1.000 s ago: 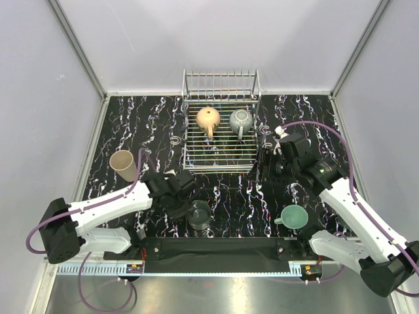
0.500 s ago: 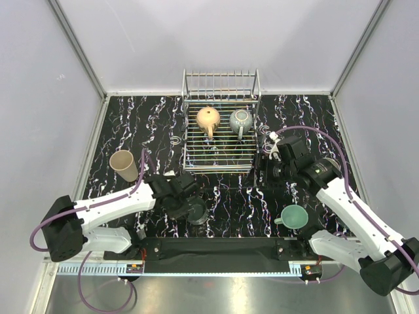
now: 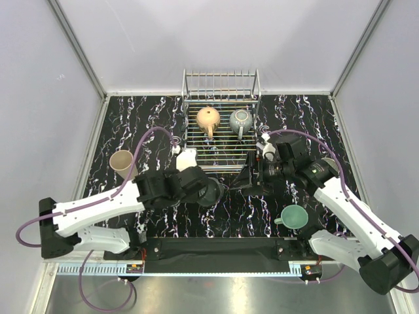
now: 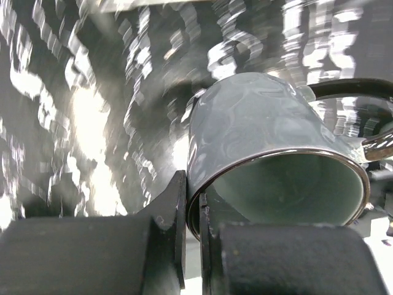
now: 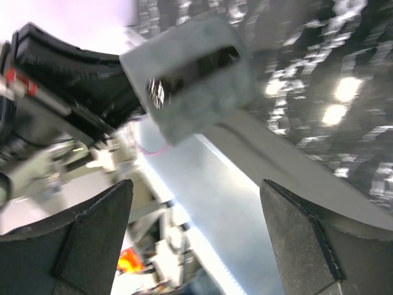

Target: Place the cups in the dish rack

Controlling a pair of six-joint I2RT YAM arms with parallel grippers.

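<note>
My left gripper [image 3: 200,186] is shut on the rim of a dark grey cup [image 3: 211,192], one finger inside and one outside, and holds it above the table just in front of the dish rack [image 3: 219,160]. In the left wrist view the cup [image 4: 264,141] lies tilted with its mouth toward the camera, and the gripper [image 4: 191,215] pinches its wall. A tan mug [image 3: 208,119] and a grey-green mug [image 3: 241,120] sit in the rack. My right gripper [image 3: 249,178] is open and empty beside the rack's front right corner, its fingers [image 5: 98,233] spread wide.
A beige cup [image 3: 122,161] stands on the table at the left. A teal mug [image 3: 294,216] stands at the front right, near the right arm's base. Cables loop over both arms. The right wrist view is blurred and shows the arm mounts.
My left gripper has lifted the dark grey cup from the front of the table and carried it right and toward the rack. My right gripper has swung left toward the rack's front corner.
</note>
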